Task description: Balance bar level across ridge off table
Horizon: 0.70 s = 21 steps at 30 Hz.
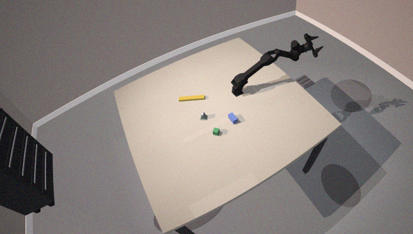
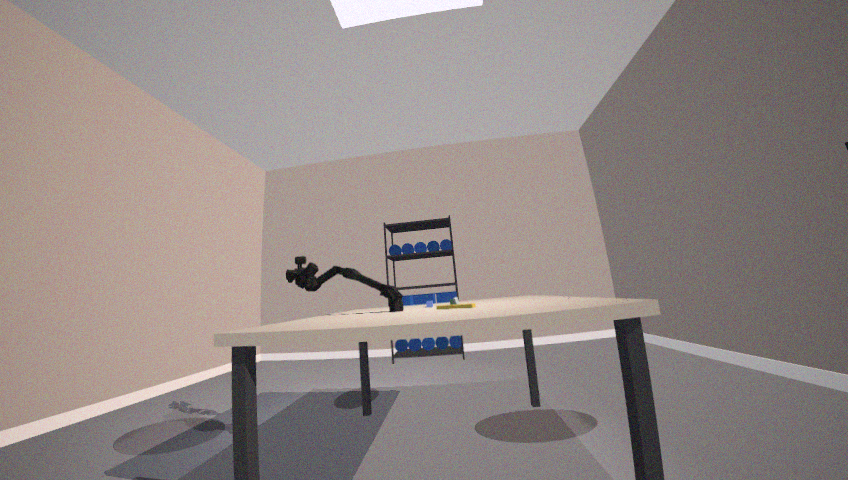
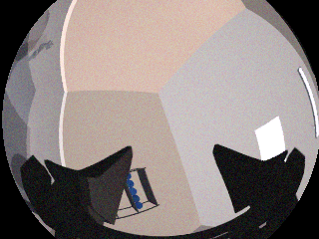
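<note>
The yellow bar (image 1: 191, 98) (image 2: 455, 306) lies flat on the table (image 1: 162, 75). The ridge (image 1: 203, 116) is a small grey wedge with its peak up; in the top view it stands below the bar and apart from it, with nothing on it. My gripper (image 1: 320, 42) (image 3: 174, 150) is open and empty. It is held up high beyond the table's edge, on the far side of the arm's base from the bar, and the wrist view shows only walls, ceiling and a shelf between the fingers.
A blue block (image 1: 232, 118) lies right of the ridge in the top view, and a green cube (image 1: 215, 131) sits below the ridge there. The arm's base (image 1: 237, 89) stands right of the bar. A shelf rack (image 2: 420, 255) stands behind the table.
</note>
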Tool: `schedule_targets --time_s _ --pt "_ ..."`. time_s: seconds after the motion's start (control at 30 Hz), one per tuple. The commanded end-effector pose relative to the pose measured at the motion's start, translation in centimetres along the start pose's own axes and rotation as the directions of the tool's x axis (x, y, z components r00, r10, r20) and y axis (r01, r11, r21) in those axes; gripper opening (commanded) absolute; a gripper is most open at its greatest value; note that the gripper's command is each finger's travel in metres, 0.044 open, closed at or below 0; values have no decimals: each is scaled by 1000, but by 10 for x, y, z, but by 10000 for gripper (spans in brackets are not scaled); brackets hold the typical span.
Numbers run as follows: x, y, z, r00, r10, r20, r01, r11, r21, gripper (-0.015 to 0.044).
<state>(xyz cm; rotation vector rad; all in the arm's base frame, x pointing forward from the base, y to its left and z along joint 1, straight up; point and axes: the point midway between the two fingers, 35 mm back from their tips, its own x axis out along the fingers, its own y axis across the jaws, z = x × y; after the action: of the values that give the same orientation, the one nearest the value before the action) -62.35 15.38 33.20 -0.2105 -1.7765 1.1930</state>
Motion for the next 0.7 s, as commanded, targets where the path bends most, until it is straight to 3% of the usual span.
schedule_targets --time_s 0.0,0.1,0.67 --pt "1 1 -1 1000 1 -1 -1 1000 -1 374" --pt "11 11 -17 1000 16 -14 -17 1000 -12 315" --pt "69 59 -147 984 97 -151 -105 993 -46 315"
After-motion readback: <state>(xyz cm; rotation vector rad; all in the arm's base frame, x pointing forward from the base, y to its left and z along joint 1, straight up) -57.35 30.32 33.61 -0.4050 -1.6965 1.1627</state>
